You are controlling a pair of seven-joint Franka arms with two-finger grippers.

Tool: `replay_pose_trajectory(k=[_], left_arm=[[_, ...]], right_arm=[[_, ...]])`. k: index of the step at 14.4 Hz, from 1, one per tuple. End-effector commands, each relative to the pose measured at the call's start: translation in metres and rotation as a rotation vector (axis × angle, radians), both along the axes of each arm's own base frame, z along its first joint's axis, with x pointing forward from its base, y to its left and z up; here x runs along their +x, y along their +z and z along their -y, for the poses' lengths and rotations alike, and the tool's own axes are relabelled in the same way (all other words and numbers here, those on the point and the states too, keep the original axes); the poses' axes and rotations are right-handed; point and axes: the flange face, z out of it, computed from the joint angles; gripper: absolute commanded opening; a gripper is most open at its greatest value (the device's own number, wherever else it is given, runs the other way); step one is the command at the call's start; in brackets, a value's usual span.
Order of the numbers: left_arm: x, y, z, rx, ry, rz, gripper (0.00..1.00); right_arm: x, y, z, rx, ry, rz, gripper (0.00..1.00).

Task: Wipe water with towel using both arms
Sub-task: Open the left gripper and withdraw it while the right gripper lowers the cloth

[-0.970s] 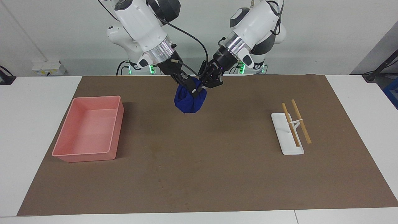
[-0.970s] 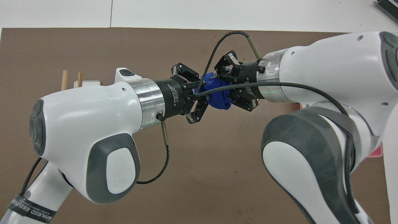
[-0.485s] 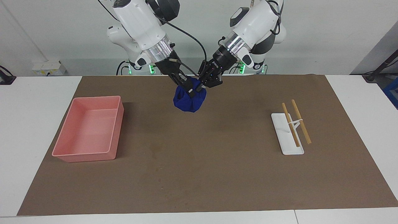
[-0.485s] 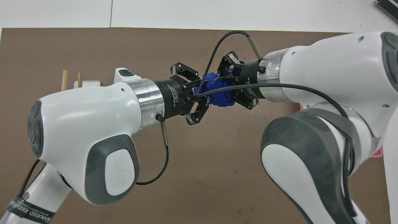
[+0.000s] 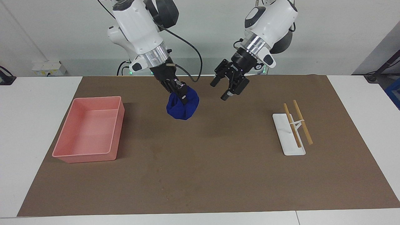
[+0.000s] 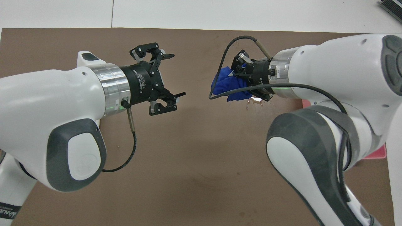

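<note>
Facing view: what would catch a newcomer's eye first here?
The bunched blue towel hangs from the shut right gripper above the brown mat, beside the open, empty left gripper. A pink bin lies toward the right arm's end, and chopsticks on a white rest toward the left arm's.

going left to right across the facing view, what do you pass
pink plastic bin → bunched blue towel hanging from the shut right gripper → open, empty left gripper → white tray holding two wooden sticks
</note>
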Motion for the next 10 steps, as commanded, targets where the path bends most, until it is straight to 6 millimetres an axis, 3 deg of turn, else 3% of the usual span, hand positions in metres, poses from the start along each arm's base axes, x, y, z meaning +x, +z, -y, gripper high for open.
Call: replay_pose_trajectory(k=[1,2,6,8,9,10], left_arm=[[-0.002,-0.001,-0.02,0.214,-0.232,0.13,1.0],[0.002,-0.005,-0.037,0.27,-0.32,0.149,1.0],[-0.002,-0.023,-0.07,0.616,-0.947,0.318,1.0],[-0.006,-0.029,-0.086,0.769,-1.204,0.313,1.0],[-0.008,-0.03,-0.102,0.823,-1.368,0.319,1.0],[0.0,-0.031,-0.138,0.836,-1.504,0.341,1.0]], right_arm=[[0.015,-0.029,0.038,-0.049,0.044,0.108,0.0],[0.023,-0.045,0.043,-0.064,0.059,0.127,0.0],[0.067,-0.137,0.055,-0.116,0.075,0.191,0.0],[0.078,-0.174,0.075,-0.15,0.08,0.207,0.0],[0.08,-0.192,0.082,-0.172,0.112,0.198,0.0],[0.076,-0.21,0.093,-0.198,0.138,0.2,0.0]])
